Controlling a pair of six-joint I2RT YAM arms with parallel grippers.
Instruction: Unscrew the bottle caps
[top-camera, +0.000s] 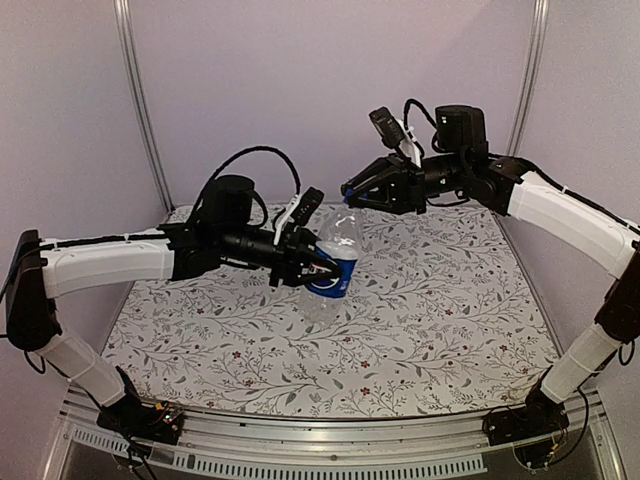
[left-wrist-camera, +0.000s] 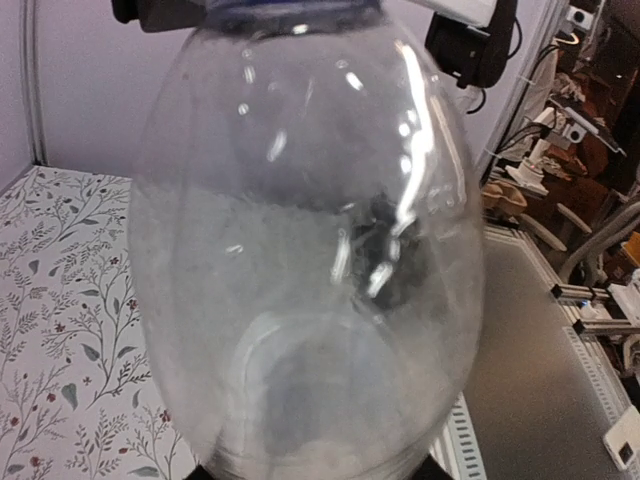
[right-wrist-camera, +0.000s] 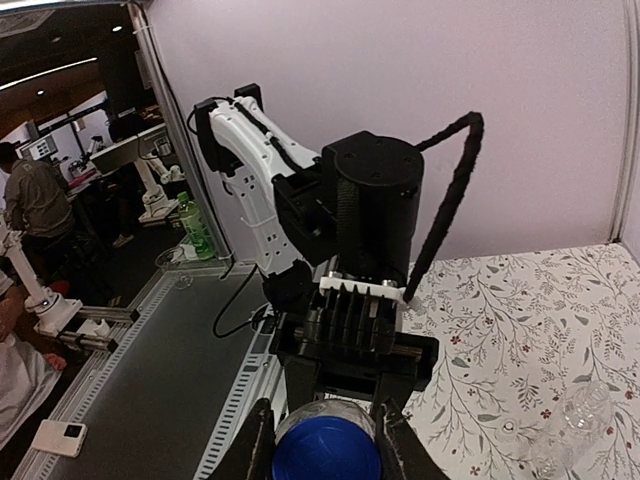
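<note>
The bottle with the blue Pepsi label (top-camera: 334, 268) stands slightly tilted over the middle of the table. My left gripper (top-camera: 318, 262) is shut on it at the label band. In the left wrist view its clear body (left-wrist-camera: 300, 250) fills the frame and hides the fingers, apart from dark tips at the bottom edge. My right gripper (top-camera: 347, 190) comes in from the right at the bottle's top. In the right wrist view the blue cap (right-wrist-camera: 326, 458) sits squeezed between the two black fingers (right-wrist-camera: 258, 448), so the right gripper (right-wrist-camera: 326, 450) is shut on it.
A plain clear bottle (right-wrist-camera: 582, 425) lies on the floral tablecloth (top-camera: 420, 320) at the lower right of the right wrist view, with a small pale round thing (right-wrist-camera: 509, 426) beside it. Purple walls and metal posts (top-camera: 140, 100) enclose the table.
</note>
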